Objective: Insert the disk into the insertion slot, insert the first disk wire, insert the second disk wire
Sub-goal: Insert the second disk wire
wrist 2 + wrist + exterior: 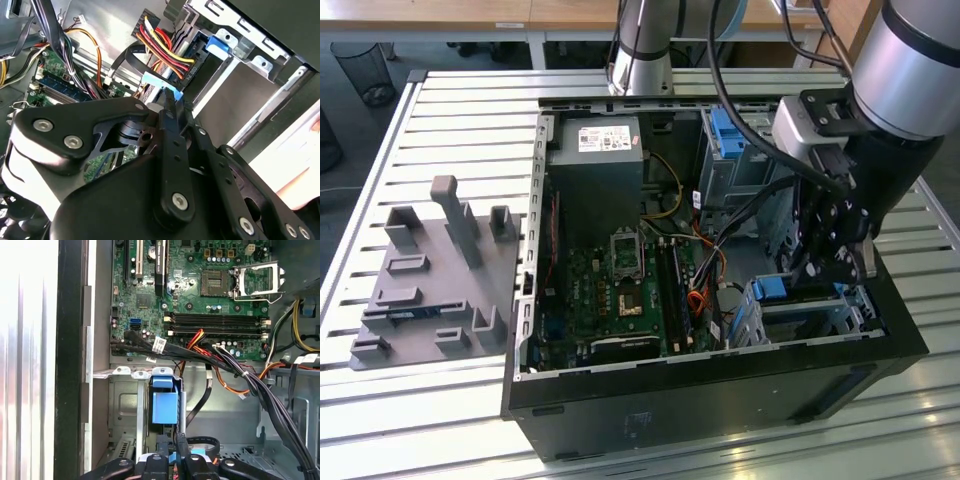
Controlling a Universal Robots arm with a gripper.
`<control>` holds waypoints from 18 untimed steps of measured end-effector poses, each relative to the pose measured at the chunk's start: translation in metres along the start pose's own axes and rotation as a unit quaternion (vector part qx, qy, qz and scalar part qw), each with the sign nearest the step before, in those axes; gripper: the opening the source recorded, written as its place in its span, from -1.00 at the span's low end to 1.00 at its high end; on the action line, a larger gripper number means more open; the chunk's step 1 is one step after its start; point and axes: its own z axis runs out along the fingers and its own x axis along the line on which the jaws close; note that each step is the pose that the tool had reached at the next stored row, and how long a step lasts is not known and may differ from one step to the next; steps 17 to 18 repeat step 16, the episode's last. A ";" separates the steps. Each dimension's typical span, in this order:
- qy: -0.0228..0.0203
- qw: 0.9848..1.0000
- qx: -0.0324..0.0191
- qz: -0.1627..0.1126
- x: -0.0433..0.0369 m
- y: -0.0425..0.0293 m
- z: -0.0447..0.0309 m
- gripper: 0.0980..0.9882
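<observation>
The disk's blue carrier (164, 407) stands on edge inside the insertion slot (125, 410), a silver sheet-metal bay at the open computer case's corner. In the exterior view the blue carrier (772, 288) shows in the bay (810, 318) at the case's right front. My gripper (825, 280) reaches down right beside it. In the second wrist view the gripper (176, 97) is shut on the light blue connector (155, 81) of a flat black disk wire (125, 57). A bundle of red, yellow and black wires (167, 52) ends in a black plug by the blue tab (220, 44); whether it is seated is unclear.
The motherboard (200, 300) and a thick run of black cables (240, 375) lie just beyond the bay. The case's black side wall (70, 365) is close by. A grey fixture block (430, 280) rests on the slatted table at the exterior view's left.
</observation>
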 end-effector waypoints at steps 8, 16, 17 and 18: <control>0.000 1.000 -0.001 0.000 -0.0001 -0.0001 -0.0063 -0.98; 0.000 1.000 -0.001 0.000 -0.0002 -0.0001 -0.0103 -0.98; 0.000 1.000 -0.001 0.000 -0.0002 -0.0001 -0.0103 -0.98; 0.000 1.000 -0.001 0.000 -0.0002 -0.0001 -0.0103 -0.98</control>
